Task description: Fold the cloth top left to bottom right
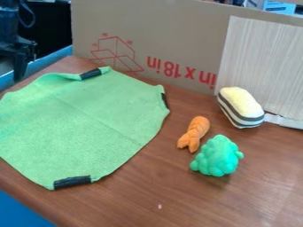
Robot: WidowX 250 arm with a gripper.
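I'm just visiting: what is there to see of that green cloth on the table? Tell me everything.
The cloth is light green and looks like soft, finely textured fabric. Dark strips sit along its rim: one at the top, one at the right, one at the bottom. It lies spread out and unfolded on the brown table, mostly flat, with faint crease lines and a slightly wavy top edge. Its left side runs past the picture's edge. The table is beneath it, and no toy touches it.
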